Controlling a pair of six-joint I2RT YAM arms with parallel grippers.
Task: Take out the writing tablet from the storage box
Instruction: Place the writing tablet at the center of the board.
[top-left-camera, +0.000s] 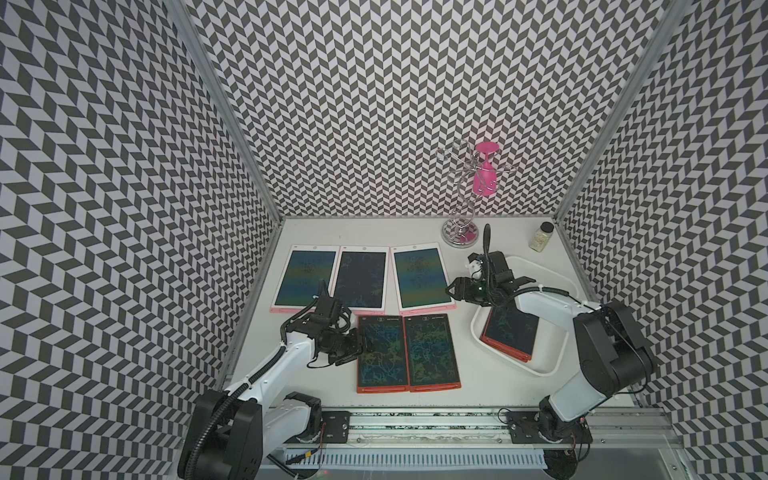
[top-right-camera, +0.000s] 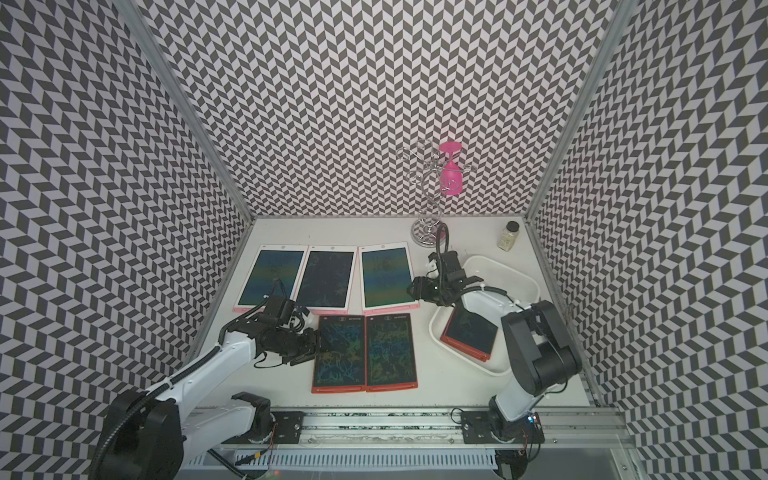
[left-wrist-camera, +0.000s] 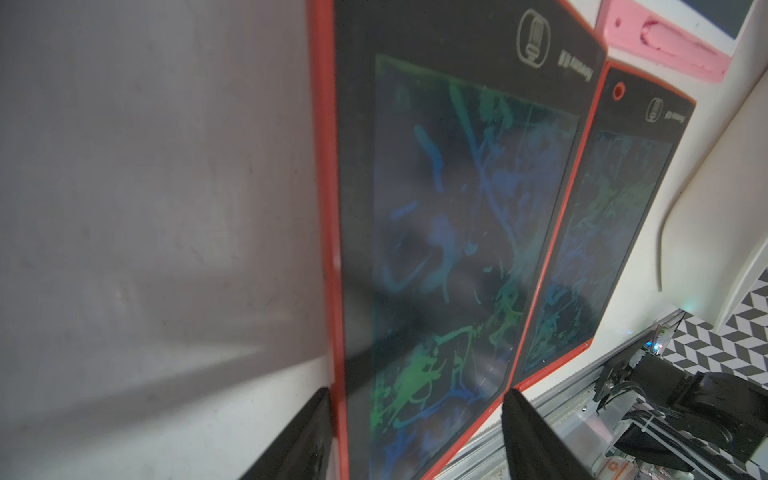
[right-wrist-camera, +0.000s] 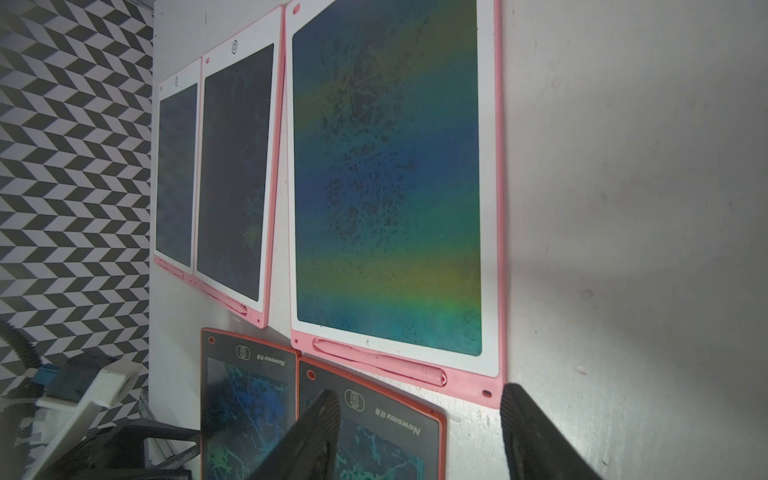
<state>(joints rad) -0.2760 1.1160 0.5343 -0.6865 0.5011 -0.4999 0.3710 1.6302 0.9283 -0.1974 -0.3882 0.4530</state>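
Note:
The white storage box (top-left-camera: 555, 276) sits at the right of the table, with a stack of red-framed writing tablets (top-left-camera: 512, 332) lying in its near end. Two red tablets (top-left-camera: 381, 355) lie flat side by side in front, and three pink-framed ones (top-left-camera: 360, 278) behind them. My left gripper (top-left-camera: 363, 347) is at the left long edge of the left red tablet (left-wrist-camera: 436, 232), jaws apart. My right gripper (top-left-camera: 453, 289) hovers open between the box and the rightmost pink tablet (right-wrist-camera: 386, 183), holding nothing.
A wire glass stand (top-left-camera: 460, 235) with a pink goblet (top-left-camera: 485, 174) and a small jar (top-left-camera: 541, 237) stand at the back right. Patterned walls close three sides. The arms' rail (top-left-camera: 415, 419) runs along the front edge.

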